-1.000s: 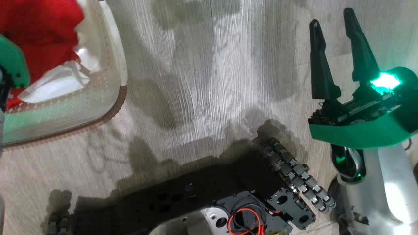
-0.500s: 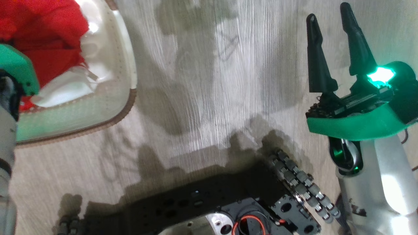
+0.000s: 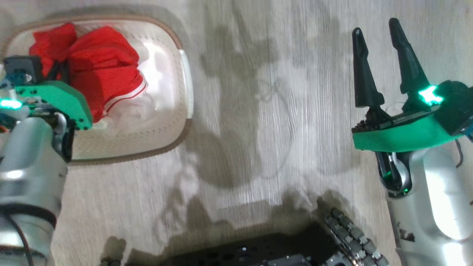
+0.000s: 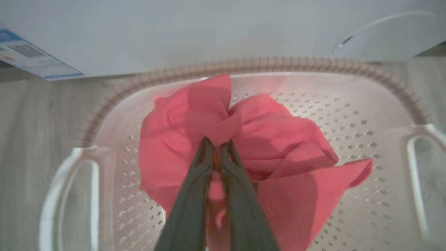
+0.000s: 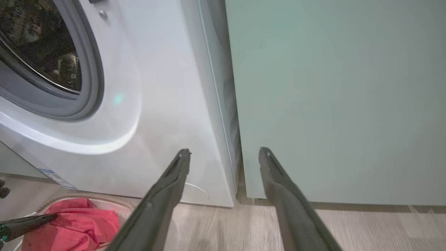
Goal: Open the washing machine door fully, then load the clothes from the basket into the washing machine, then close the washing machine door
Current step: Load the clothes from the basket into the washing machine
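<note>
One basket point(image 3: 166, 111), one red garment point(image 3: 103, 74), one washing machine point(image 5: 156, 87), one pale green cabinet point(image 5: 331, 104)

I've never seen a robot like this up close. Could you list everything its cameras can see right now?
washing machine: one, white, just beyond the basket
blue label: one, low on the washing machine's front
cabinet: one, pale green, beside the washing machine
basket: one, cream with brown rim, on the floor
red clothes: one bundle, red, inside the basket
floor: grey wood-look, under everything
robot base: black, bottom of the head view
left gripper: dark fingers, shut on the red clothes
right gripper: dark fingers, open, empty, above the floor
</note>
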